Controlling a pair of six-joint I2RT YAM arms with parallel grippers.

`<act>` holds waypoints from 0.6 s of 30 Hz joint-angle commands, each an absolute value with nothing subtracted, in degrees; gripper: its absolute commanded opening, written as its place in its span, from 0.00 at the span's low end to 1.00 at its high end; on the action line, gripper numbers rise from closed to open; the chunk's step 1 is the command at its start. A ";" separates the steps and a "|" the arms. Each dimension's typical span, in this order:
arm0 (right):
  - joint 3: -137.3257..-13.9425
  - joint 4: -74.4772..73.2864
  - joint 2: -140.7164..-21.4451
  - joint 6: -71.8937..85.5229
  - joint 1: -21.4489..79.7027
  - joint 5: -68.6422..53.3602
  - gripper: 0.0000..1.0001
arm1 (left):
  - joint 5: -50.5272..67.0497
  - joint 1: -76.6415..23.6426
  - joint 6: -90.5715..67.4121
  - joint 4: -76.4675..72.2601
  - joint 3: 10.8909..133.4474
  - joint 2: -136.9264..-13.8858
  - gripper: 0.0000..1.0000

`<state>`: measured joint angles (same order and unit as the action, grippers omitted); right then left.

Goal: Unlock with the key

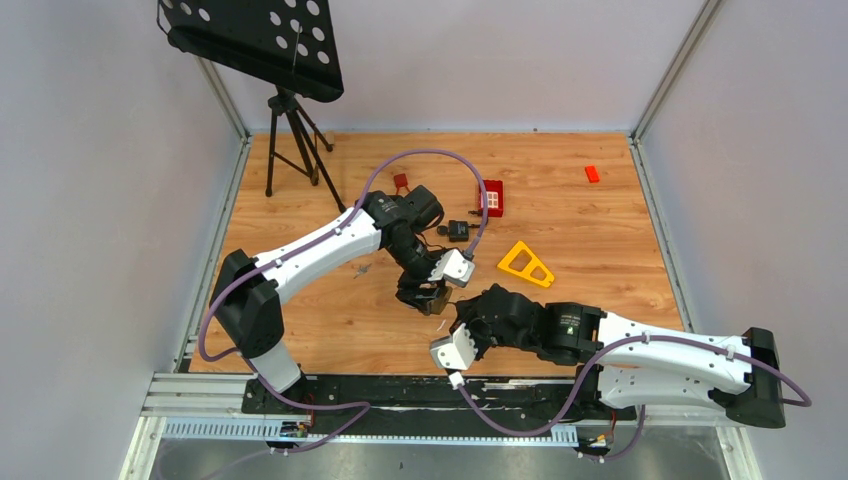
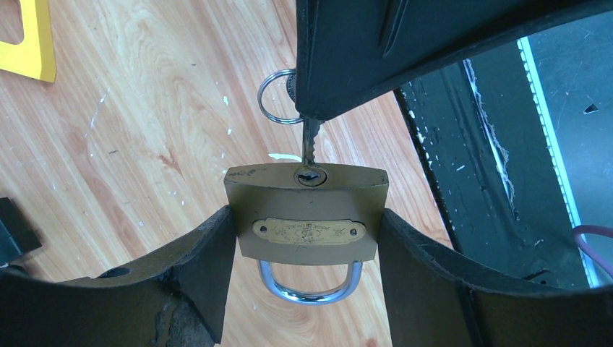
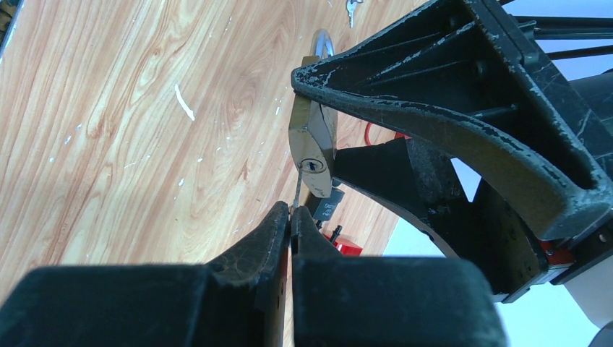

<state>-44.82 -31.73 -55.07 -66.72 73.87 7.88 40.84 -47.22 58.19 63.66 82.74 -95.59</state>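
My left gripper [image 2: 306, 224] is clamped on the brass padlock [image 2: 307, 206] — one finger on each side of its body — and holds it above the wooden table [image 2: 144, 144], near the middle of the front edge, with the shackle [image 2: 309, 289] toward my wrist. My right gripper [image 3: 290, 217] is closed on the key [image 3: 298, 189]; its tip stands at the keyhole [image 3: 312, 165] — how deep it sits, I cannot tell.
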 commanded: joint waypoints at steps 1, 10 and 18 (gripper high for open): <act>-44.55 -28.38 -55.05 -66.14 74.17 7.33 0.00 | 44.31 -47.46 57.66 62.93 84.47 -93.23 0.00; -44.99 -28.26 -53.74 -66.13 74.15 7.81 0.00 | 44.25 -47.47 57.66 62.80 84.21 -93.38 0.00; -44.90 -28.25 -53.59 -66.07 74.11 7.91 0.00 | 44.17 -47.46 57.52 62.83 84.29 -93.39 0.00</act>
<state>-44.82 -30.94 -54.65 -66.57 73.87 7.86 40.84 -47.24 58.13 63.61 82.74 -95.59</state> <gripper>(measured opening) 0.026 0.720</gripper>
